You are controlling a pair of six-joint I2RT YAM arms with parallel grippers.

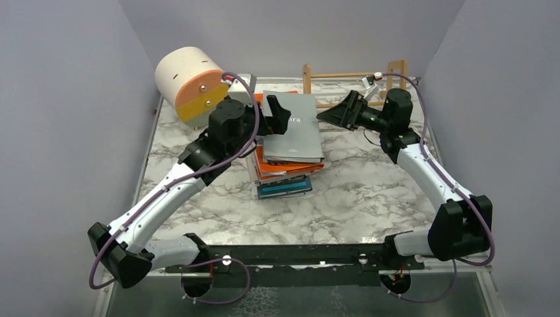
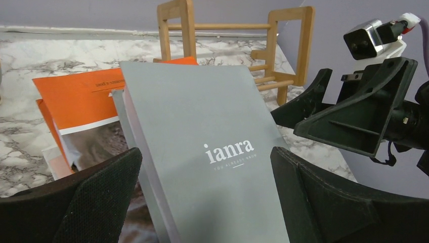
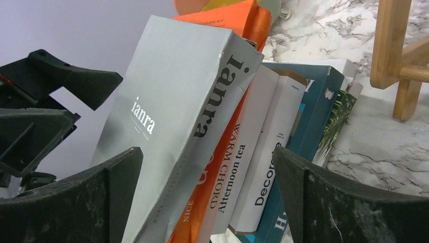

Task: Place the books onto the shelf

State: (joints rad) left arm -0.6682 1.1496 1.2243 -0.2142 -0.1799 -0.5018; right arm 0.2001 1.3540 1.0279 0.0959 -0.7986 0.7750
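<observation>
The books [image 1: 284, 175] lie in one flat stack in the middle of the marble table. A grey book [image 1: 295, 129] titled "ianra" is on top, slightly skewed, with an orange book [image 2: 76, 93] under it. My left gripper [image 1: 280, 119] hovers over the grey book's [image 2: 202, 126] left edge; this gripper [image 2: 207, 190] is open, a finger on each side and apart from the cover. My right gripper [image 1: 327, 115] is open at the stack's right side; its jaws [image 3: 207, 197] face the spines of the grey book [image 3: 167, 101] and those below. The shelf [image 1: 356, 74] stands empty at the back right.
A round cream, orange and yellow drum [image 1: 188, 82] sits at the back left, close behind my left arm. Grey walls close in the table [image 1: 370, 191] on three sides. The shelf's wooden frame [image 2: 174, 30] stands just beyond the stack, near my right wrist.
</observation>
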